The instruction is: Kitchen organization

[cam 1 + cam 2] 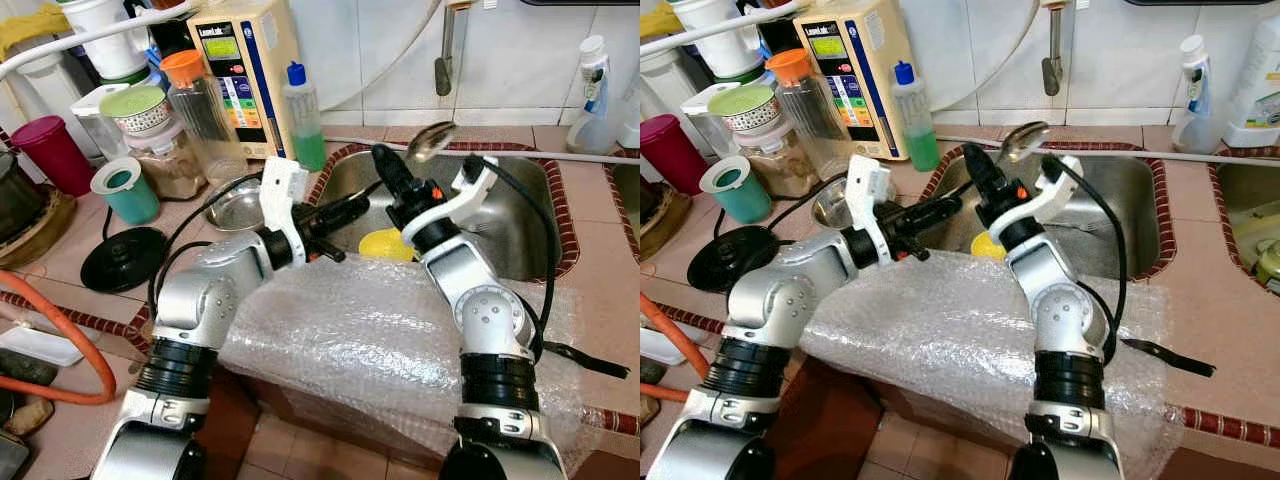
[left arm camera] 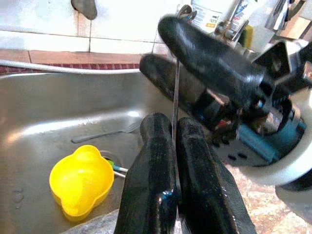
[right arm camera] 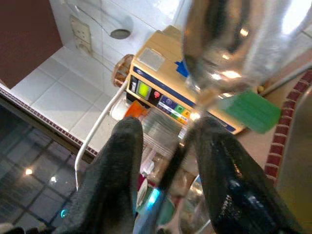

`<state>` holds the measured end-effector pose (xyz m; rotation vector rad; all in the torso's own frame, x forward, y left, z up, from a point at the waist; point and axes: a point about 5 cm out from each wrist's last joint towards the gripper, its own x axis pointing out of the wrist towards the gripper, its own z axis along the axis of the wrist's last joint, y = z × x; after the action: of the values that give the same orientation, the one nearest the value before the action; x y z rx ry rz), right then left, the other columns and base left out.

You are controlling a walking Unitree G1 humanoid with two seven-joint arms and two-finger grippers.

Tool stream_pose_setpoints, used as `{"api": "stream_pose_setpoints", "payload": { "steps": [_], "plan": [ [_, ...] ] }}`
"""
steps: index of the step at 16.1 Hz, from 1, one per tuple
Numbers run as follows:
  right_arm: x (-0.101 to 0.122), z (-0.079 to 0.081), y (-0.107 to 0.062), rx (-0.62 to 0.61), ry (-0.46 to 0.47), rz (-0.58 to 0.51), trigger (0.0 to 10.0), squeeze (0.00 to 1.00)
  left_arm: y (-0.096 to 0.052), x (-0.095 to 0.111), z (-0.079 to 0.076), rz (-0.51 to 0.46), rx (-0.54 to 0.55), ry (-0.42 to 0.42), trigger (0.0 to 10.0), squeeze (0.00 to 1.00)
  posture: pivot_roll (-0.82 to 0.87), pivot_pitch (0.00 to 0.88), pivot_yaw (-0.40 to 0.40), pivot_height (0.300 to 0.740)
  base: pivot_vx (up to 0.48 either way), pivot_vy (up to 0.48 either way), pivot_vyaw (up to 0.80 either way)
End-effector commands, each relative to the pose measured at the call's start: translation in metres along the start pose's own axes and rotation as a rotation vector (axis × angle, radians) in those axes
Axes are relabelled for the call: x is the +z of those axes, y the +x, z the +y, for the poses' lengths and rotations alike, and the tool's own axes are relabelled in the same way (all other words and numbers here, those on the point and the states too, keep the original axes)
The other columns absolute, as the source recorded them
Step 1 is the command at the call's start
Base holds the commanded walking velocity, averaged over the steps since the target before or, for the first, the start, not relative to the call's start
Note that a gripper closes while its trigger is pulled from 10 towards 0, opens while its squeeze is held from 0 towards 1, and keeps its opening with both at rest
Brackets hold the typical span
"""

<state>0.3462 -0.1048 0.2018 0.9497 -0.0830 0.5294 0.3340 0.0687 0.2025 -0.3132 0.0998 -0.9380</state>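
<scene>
Above the steel sink, set in a tiled table, the right gripper is at a slanted metal spoon, its jaws open around the thin handle, the shiny rounded bowl uppermost and reflecting light. The left gripper reaches in from the left, its jaws pressed together around the lower end of the same handle. In the sink lie a yellow cup and a fork. Bubble wrap covers the table's front edge. Behind, a cream water purifier carries a label too blurred to read, beside a bottle of green liquid with a blue cap.
</scene>
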Motion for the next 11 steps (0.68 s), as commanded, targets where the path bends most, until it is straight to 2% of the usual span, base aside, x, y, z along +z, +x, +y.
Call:
{"api": "stream_pose_setpoints", "payload": {
  "steps": [1,2,11],
  "plan": [
    [-0.008,0.006,0.002,0.028,0.003,0.031,4.2,0.00,-0.003,0.009,0.004,-0.021,0.024,0.027,0.0,0.00,0.07,0.000,0.224,0.740,0.000,0.000,0.00],
    [-0.008,0.006,0.002,0.028,0.007,0.024,0.0,0.00,-0.003,0.006,0.004,-0.014,0.023,0.025,0.0,0.00,0.07,0.000,0.227,0.740,0.000,0.000,0.00],
    [-0.013,0.010,0.015,0.042,0.037,0.027,0.0,0.00,-0.004,-0.005,-0.005,0.017,-0.014,0.000,0.0,0.00,0.08,0.000,0.213,0.740,0.000,0.000,0.00]
  ]
}}
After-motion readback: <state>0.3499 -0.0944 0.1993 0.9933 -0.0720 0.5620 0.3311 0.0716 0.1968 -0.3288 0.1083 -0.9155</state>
